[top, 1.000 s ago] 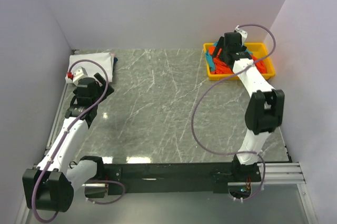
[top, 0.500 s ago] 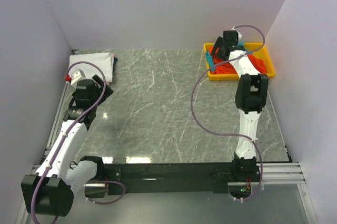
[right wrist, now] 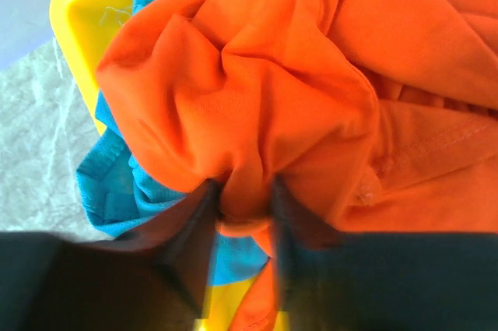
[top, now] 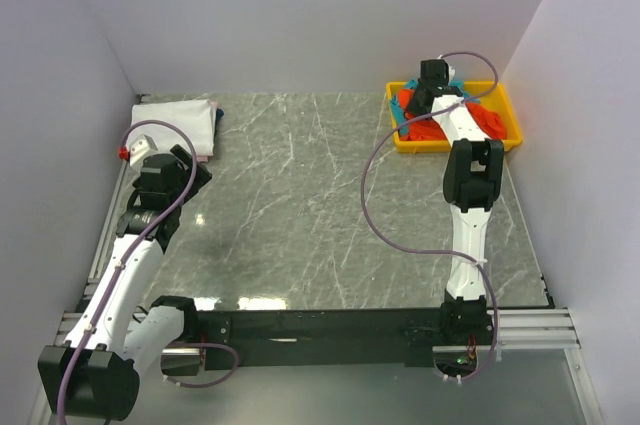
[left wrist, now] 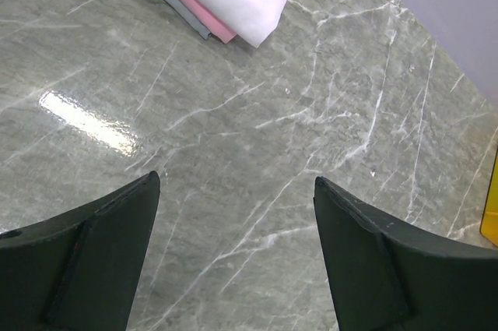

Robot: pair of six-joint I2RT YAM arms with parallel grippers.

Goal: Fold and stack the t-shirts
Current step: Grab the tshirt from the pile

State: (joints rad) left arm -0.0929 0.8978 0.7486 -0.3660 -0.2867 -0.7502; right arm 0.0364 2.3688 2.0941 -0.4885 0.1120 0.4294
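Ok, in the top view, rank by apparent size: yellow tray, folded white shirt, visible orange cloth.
1. yellow tray
2. folded white shirt
3. orange cloth, partly hidden by the right arm, so full size unsure

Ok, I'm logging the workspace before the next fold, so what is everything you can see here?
orange-red t-shirt: one, orange-red, crumpled in the tray
teal t-shirt: one, teal, in the tray, beside and partly under the orange-red one
yellow tray: one, yellow, far right of the table
folded stack: one, white on top with pink and dark blue edges below, far left corner
table: one, grey-green marble
left gripper: one, black, open over bare table near the stack
right gripper: one, black, in the tray, pinching the orange-red t-shirt
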